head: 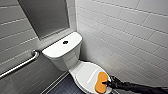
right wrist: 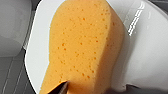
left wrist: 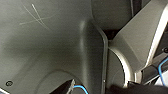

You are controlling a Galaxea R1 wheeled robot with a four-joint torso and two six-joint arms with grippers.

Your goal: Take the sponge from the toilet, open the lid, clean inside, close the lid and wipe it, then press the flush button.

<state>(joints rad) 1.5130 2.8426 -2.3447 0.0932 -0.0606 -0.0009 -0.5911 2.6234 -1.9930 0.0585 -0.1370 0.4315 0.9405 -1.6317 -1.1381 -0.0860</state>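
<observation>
Right tool [head: 107,83] is open at the orange peanut-shaped foam sponge [head: 101,82], at the front edge of the closed white oval plastic lid [head: 85,73]. White tiled wall [head: 130,37] sits close alongside, metal grab bar [head: 20,65] well apart.

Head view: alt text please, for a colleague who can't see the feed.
An orange sponge sits at the front of the closed white lid of the toilet, with the right tool at the sponge's near edge. The dark flush button is in the middle of the tank top, and a metal grab bar runs along the left wall.
</observation>
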